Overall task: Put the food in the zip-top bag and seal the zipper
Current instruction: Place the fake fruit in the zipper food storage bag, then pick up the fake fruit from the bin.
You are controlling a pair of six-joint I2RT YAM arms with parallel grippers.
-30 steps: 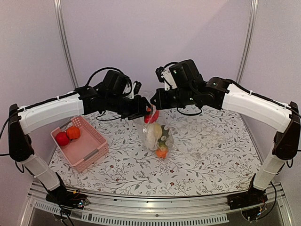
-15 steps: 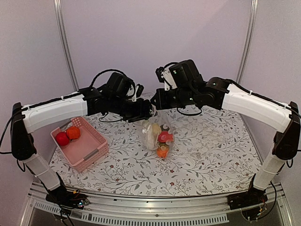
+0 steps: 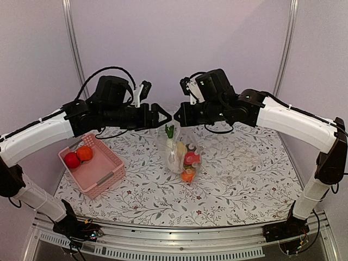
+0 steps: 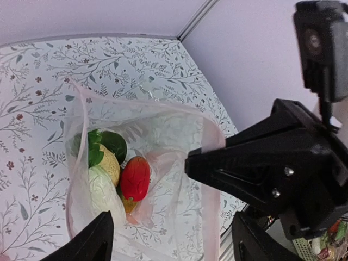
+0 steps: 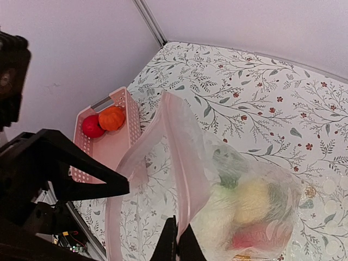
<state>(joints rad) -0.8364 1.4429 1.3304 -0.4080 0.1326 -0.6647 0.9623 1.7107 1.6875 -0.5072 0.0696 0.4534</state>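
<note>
The zip-top bag (image 3: 179, 151) hangs over the middle of the table, mouth up. My right gripper (image 3: 177, 117) is shut on the bag's zipper (image 5: 182, 163) rim and holds it up. Inside lie pieces of food: a red one (image 4: 134, 178), a yellow one (image 4: 110, 165), a white one (image 4: 100, 191) with green leaves (image 4: 109, 145), and an orange one (image 3: 187, 175) at the bottom. My left gripper (image 3: 162, 115) stands open and holds nothing, at the bag's mouth. Two more food pieces, red (image 3: 72, 160) and orange (image 3: 84, 153), lie in the pink basket (image 3: 103, 173).
The pink basket (image 5: 117, 142) sits at the table's left side, near the left arm. The flowered tablecloth (image 3: 244, 168) covers the table. Walls and two metal posts (image 3: 74, 49) close off the back.
My left gripper has opened and moved up a little, still at the bag's mouth. The red food it held now lies inside the bag. The right arm has not moved.
</note>
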